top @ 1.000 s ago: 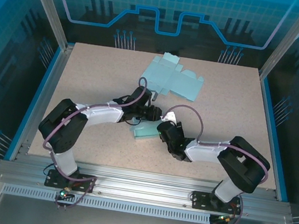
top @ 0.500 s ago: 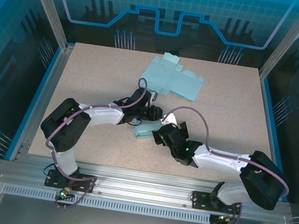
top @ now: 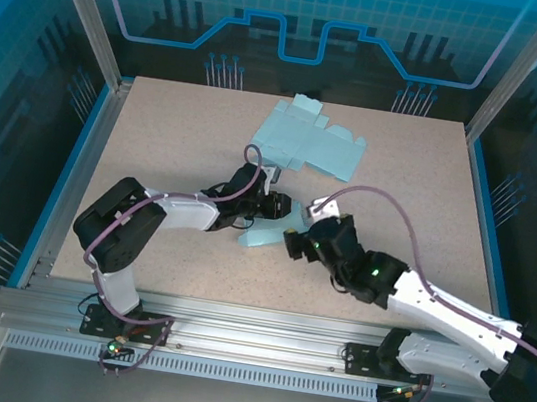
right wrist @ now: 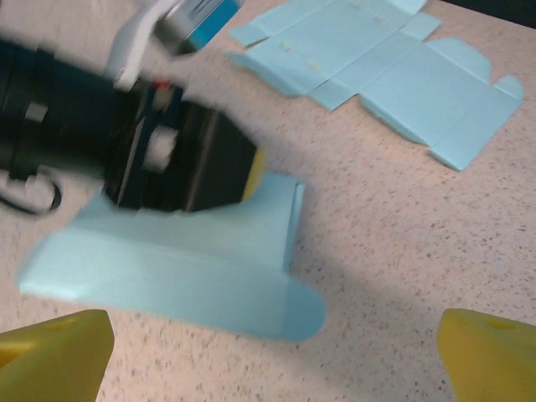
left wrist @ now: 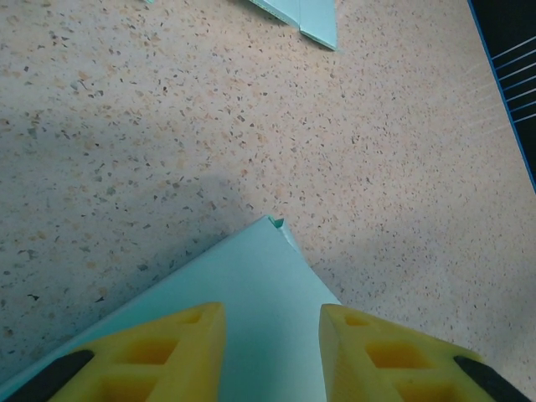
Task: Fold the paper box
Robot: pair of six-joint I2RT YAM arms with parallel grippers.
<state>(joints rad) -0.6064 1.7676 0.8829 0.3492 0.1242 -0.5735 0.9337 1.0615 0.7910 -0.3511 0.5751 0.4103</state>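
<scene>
I'm seeing the bench (top: 157, 134) carrying a flat unfolded blank (top: 310, 142) at the middle of its far edge. The paper box (top: 265, 235), half folded, is lying mid-bench, closer to the near edge. Its long axis is running roughly along that edge, with the left end slightly nearer. The left gripper (left wrist: 272, 322) is sitting over its top panel, jaws partway apart; I can't tell if they're pinching paper. The right gripper (right wrist: 272, 356) is hovering just beside the box, jaws gaping wide, holding nothing.

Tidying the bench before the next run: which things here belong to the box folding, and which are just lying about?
In the job: half-folded box, left end effector over it, open right end effector beside it.
Lying about: flat box blank, untouched, farther back.
</scene>
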